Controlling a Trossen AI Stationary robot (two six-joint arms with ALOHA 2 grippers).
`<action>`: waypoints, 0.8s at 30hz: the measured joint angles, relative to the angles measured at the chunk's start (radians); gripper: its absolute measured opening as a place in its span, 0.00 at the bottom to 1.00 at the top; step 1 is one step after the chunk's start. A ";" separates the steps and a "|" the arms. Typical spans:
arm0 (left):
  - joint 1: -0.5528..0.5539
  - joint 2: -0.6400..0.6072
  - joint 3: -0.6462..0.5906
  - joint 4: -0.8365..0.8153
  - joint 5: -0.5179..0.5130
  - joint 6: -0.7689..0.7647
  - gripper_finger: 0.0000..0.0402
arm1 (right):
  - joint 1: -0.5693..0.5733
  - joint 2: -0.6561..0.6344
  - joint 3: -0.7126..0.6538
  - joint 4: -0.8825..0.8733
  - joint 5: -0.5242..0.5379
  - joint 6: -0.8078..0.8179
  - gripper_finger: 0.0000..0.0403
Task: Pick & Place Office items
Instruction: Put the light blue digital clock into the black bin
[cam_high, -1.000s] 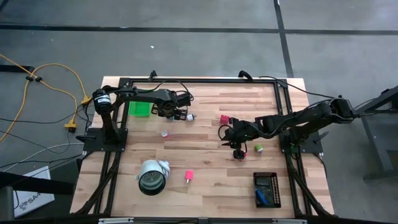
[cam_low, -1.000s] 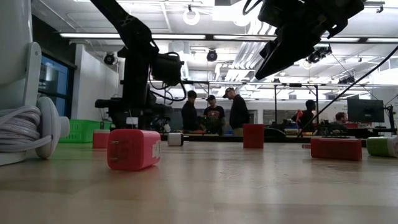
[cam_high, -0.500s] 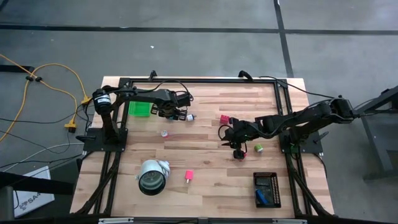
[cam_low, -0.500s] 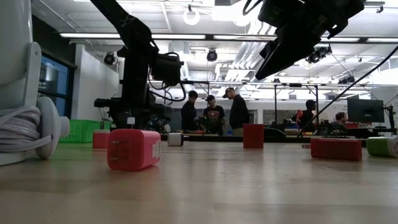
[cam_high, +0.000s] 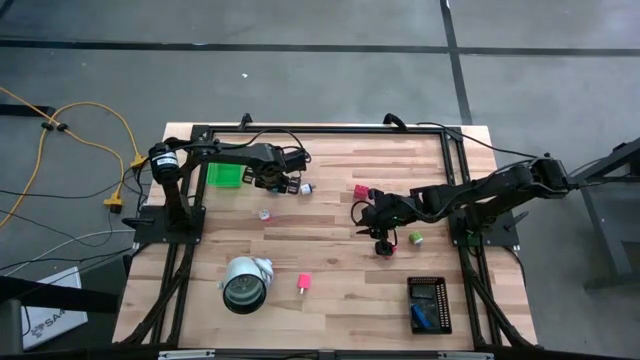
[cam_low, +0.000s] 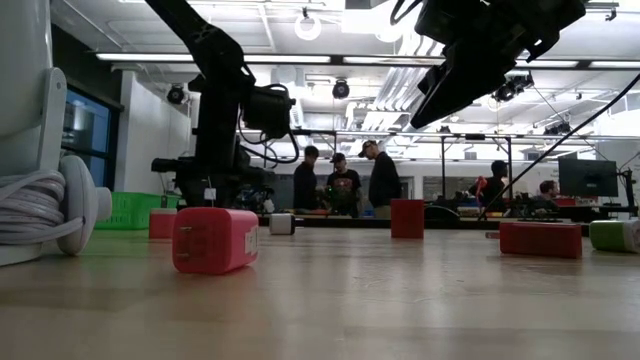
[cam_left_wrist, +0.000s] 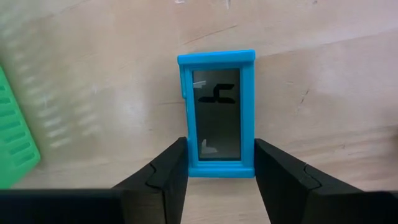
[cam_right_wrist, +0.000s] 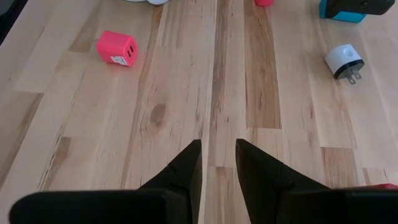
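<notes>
A blue frame with a dark window (cam_left_wrist: 217, 112) lies flat on the wood next to the green tray (cam_left_wrist: 15, 134), with my left gripper (cam_left_wrist: 217, 163) shut on it; that gripper (cam_high: 285, 184) stands at the far left of the table. My right gripper (cam_right_wrist: 219, 146) hangs above mid-table (cam_high: 368, 218), its fingers a narrow gap apart with nothing between them. Loose on the table are a pink charger (cam_high: 304, 283), a white plug (cam_right_wrist: 343, 61), a red block (cam_high: 359, 190) and a green cube (cam_high: 415, 238). My left gripper pinches the blue frame between its two fingers, one on each long side (cam_left_wrist: 189, 146), near one short end. The fingers point down from above. The frame lies flat on the table, and most of it reaches out beyond the fingertips.
A big white-and-grey roll (cam_high: 245, 283) lies near the front left. A black tray (cam_high: 429, 305) holding a blue piece sits at the front right. The green tray (cam_high: 225, 175) is at the far left. People stand in the room beyond the table (cam_low: 345, 180).
</notes>
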 joint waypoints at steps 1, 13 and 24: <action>0.000 0.000 0.000 0.000 0.000 0.011 0.39 | 0.000 0.000 0.000 0.000 0.000 0.000 0.21; -0.006 -0.029 0.000 0.001 0.010 0.026 0.39 | 0.000 0.000 0.000 0.000 0.000 0.000 0.21; -0.053 -0.106 0.000 0.005 0.010 0.081 0.39 | 0.000 0.000 0.000 0.000 0.000 0.000 0.21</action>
